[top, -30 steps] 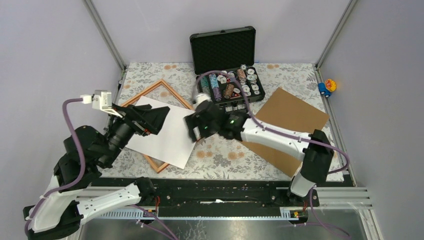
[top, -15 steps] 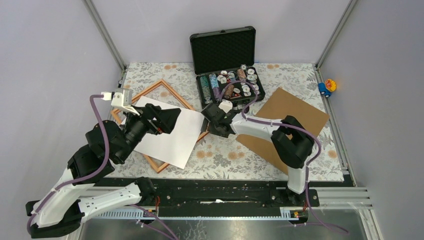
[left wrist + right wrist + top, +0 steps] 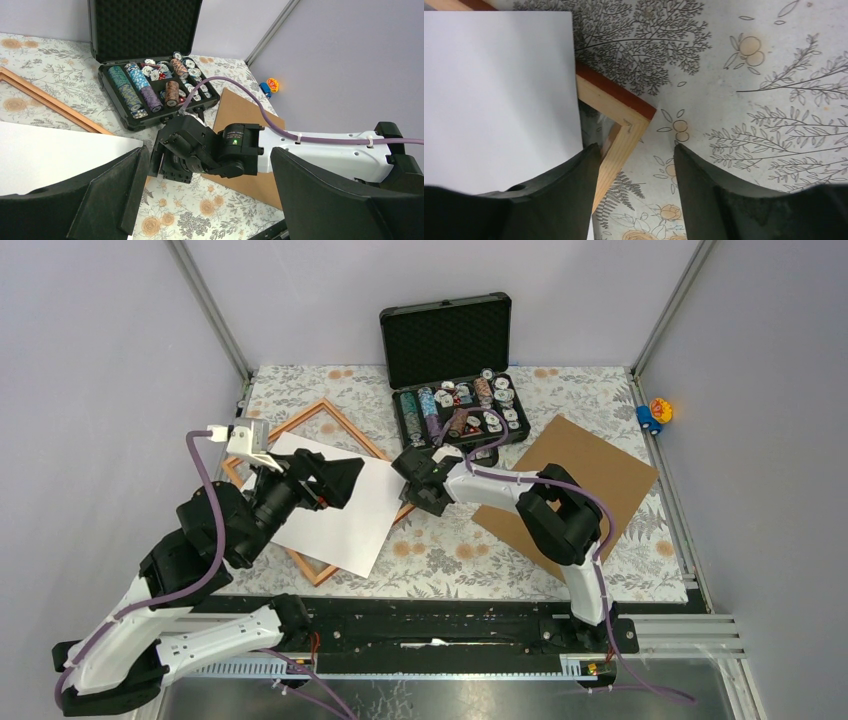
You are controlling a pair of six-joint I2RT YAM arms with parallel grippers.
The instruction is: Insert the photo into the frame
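Note:
The photo (image 3: 335,515) lies white back up, skewed across the frame (image 3: 322,410). The frame is a thin orange-brown wooden rectangle on the floral cloth. My right gripper (image 3: 410,498) is low at the frame's right corner. In the right wrist view it (image 3: 636,150) is open, with the frame's corner (image 3: 624,127) between the fingers and the photo's edge (image 3: 499,95) at the left finger (image 3: 569,190). My left gripper (image 3: 335,475) hovers open and empty over the photo's far part. In the left wrist view it (image 3: 209,152) faces the right gripper, with the photo (image 3: 50,150) and frame (image 3: 50,102) at left.
An open black case of chips (image 3: 460,410) stands behind the right gripper and shows in the left wrist view (image 3: 150,90). A brown cardboard board (image 3: 575,475) lies at the right under the right arm. A small toy (image 3: 655,412) sits outside the right rail.
My right gripper has come down and turned onto the frame's right corner, with its arm folded in. My left gripper has moved right over the photo. The photo and frame have not visibly moved.

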